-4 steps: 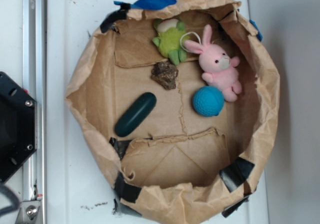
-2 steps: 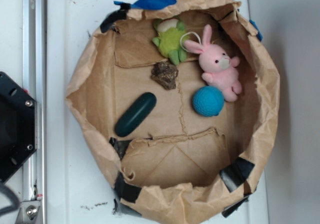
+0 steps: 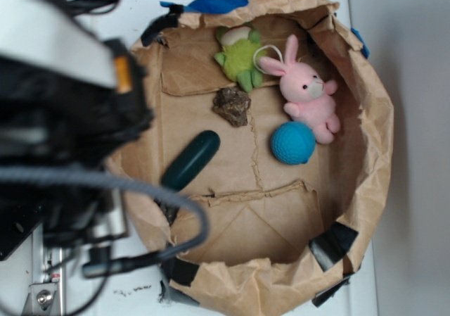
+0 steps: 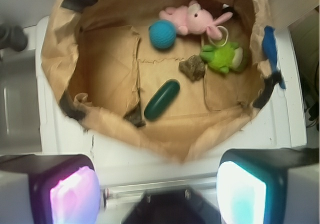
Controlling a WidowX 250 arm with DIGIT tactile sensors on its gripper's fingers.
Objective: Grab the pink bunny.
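Note:
The pink bunny [image 3: 308,96] lies on its back in the far right part of a brown paper bag tray [image 3: 373,154], its ears toward the green plush. In the wrist view the pink bunny [image 4: 192,19] shows at the top, far from the fingers. My gripper [image 4: 157,191] is open, with a wide gap and nothing between its pads; it hovers over the white surface outside the tray's rim. In the exterior view the arm [image 3: 63,119] is a blurred dark mass at the left, and the fingers cannot be made out there.
Inside the tray lie a blue textured ball [image 3: 292,143] touching the bunny, a green plush toy [image 3: 240,55], a brown rock-like lump [image 3: 232,105] and a dark green capsule [image 3: 190,160]. The tray's crumpled walls [image 4: 150,134] stand between gripper and toys.
The arm has swung into the exterior view from the left and now covers the tray's left edge. The toys have not moved.

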